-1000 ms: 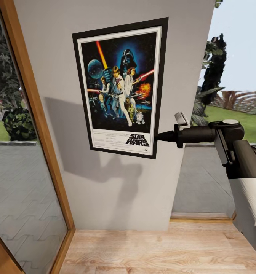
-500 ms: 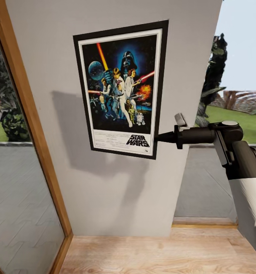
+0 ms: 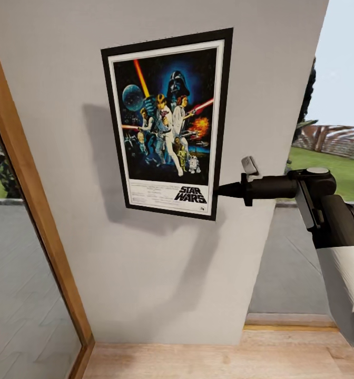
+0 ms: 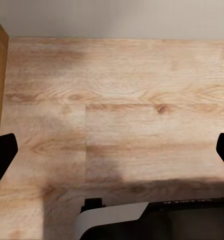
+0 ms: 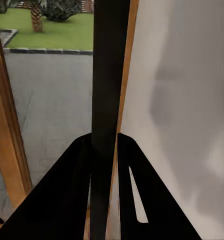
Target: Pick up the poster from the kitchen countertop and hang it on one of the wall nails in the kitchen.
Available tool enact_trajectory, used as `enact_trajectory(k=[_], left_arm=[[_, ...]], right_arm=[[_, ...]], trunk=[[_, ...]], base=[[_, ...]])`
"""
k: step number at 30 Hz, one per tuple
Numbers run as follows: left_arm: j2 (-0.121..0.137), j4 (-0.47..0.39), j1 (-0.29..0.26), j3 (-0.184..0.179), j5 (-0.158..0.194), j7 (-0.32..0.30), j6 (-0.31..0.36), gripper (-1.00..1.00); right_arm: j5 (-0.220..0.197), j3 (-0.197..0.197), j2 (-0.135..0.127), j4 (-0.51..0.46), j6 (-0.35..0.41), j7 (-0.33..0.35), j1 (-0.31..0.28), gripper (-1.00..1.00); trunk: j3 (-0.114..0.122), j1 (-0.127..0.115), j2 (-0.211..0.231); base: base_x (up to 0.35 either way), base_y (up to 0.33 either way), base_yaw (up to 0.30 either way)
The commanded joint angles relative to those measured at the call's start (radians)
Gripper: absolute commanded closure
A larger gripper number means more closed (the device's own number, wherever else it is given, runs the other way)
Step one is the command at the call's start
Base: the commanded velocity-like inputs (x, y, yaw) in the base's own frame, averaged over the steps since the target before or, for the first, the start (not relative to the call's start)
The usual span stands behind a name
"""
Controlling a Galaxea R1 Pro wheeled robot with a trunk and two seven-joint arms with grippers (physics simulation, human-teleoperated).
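Left fingers (image 4: 112, 150): spread wide, nothing between them, dark tips at either edge of the wrist view, pointing down at the wooden floor (image 4: 122, 100).
Right arm (image 3: 335, 231): reaching in from the right of the head view.
Right fingers (image 3: 217, 190): clamped on the poster's lower right edge; in the wrist view the black frame (image 5: 109, 75) runs edge-on between them.
Poster (image 3: 169, 123): upright, slightly tilted, in front of the pale grey wall (image 3: 161, 273).
Beyond: wooden door frame (image 3: 35, 221), paving, lawn outside.
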Motion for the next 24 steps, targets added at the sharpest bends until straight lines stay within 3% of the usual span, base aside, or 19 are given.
enact_trajectory(k=[1, 24], left_arm=[[-0.001, -0.001, 0.001, 0.008, -0.007, -0.008, -0.002, -1.0], [-0.001, -0.001, 0.001, 0.008, -0.007, -0.008, -0.002, -1.0]], right_arm=[[-0.007, 0.001, -0.001, 0.0, 0.013, 0.001, 0.0, 1.0], [-0.008, 0.001, -0.002, 0.0, 0.013, 0.001, 0.0, 1.0]], trunk=[[0.0, 0.001, 0.0], [0.0, 0.001, 0.0]], base=[[0.309, 0.0, 0.0], [0.092, 0.009, 0.0]])
